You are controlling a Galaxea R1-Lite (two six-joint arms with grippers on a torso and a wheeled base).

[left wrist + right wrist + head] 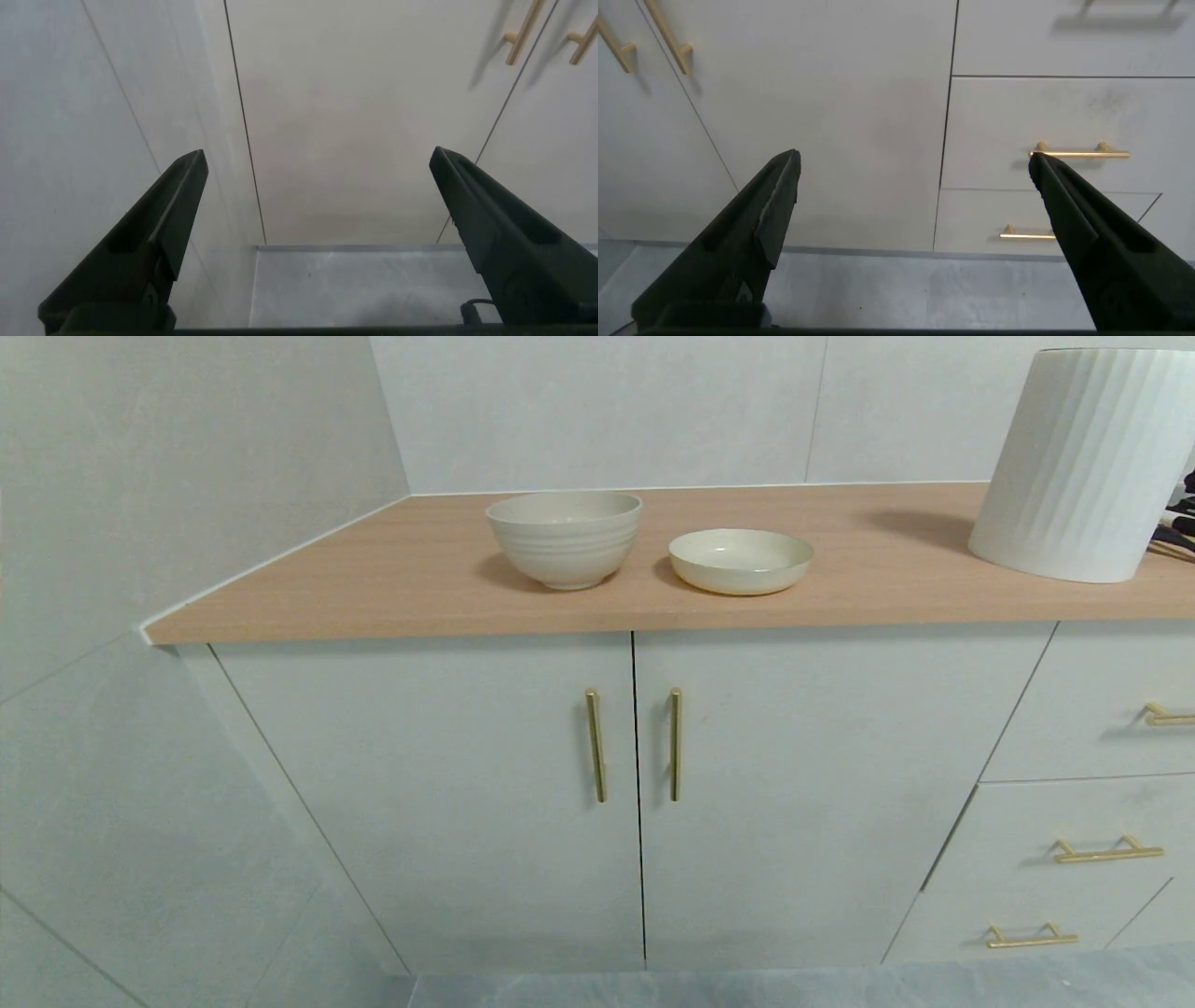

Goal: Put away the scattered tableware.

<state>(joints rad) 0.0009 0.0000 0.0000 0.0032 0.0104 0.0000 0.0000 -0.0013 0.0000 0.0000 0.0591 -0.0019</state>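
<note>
Bowl (564, 539) beside dish (740, 562) on counter (373, 588); cab doors (448, 784) shut.

The wooden countertop (373, 588) carries a deep bowl (564, 537) beside a shallow dish (740, 561), plus a ribbed container (1083, 467).

Kitchen, domestic look: wood countertop (373, 588), white cabinet doors (448, 784), brass handles (596, 744), drawers (1074, 840), tiled wall (597, 411), bowl (564, 537) and shallow dish (740, 560) on top.

Pale grey tiled walls (607, 411) meet in a corner behind a wood-grain surface (373, 588). Beneath it, white double cabinet doors (448, 803) carry upright brass handles (596, 745); drawers (1064, 877) stand to the right, above grey floor (747, 987).
</note>
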